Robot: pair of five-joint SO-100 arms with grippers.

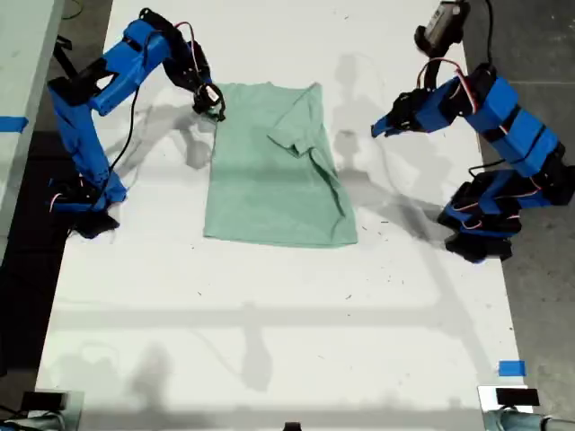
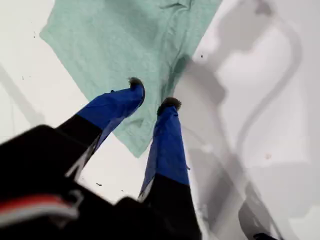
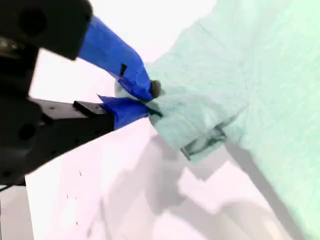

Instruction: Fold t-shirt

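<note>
My second gripper (image 3: 150, 100), jaws pinched on a bunched sleeve edge of the t-shirt (image 1: 269, 171), arm bent low at the exterior view's upper left, my first gripper (image 2: 152, 97), jaws slightly parted and empty, raised at the upper right, shirt partly folded on the white tabletop (image 1: 269, 323), centre of frame.

Frame edges crop the t-shirt (image 2: 125, 45) in both wrist views.

My second gripper (image 3: 150, 100) is pinched tight on a fold of the t-shirt (image 1: 269, 171), its arm reaching down from the table's (image 1: 269, 341) left edge in the exterior view. My first gripper (image 2: 152, 100) hangs above the table, jaws parted, arm bent.
</note>
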